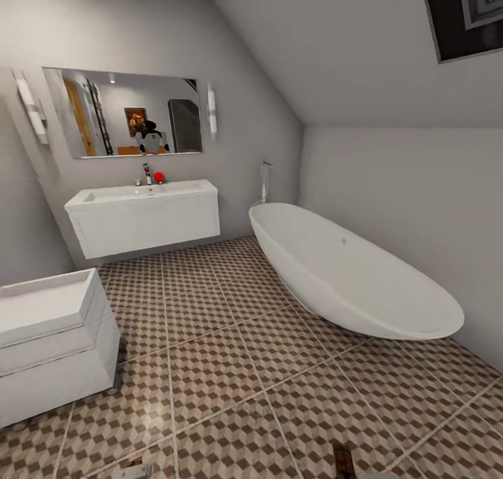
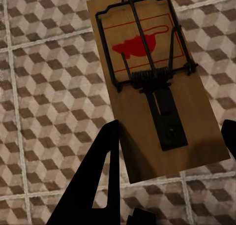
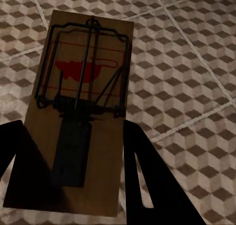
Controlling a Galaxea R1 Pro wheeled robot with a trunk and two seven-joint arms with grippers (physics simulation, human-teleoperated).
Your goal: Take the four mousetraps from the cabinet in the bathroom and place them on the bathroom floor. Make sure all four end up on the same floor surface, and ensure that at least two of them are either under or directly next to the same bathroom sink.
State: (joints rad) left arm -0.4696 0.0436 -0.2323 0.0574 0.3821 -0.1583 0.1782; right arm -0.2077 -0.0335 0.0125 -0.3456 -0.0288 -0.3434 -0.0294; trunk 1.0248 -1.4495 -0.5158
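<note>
Two flat tan wooden mousetraps with dark metal spring bars and a red mouse mark are held above the brown, beige and white cube-patterned floor tiles point(image 1: 230, 367). One mousetrap point(image 2: 152, 82) sits between the left gripper's point(image 2: 172, 136) black fingers point(image 2: 98, 180), which close on its sides. The other mousetrap point(image 3: 81, 107) is clamped likewise in the right gripper point(image 3: 69, 151). Ahead, a white flat-fronted vanity sink point(image 1: 143, 217) hangs below a wall mirror point(image 1: 126, 112), beside a white oval bathtub point(image 1: 349, 276).
</note>
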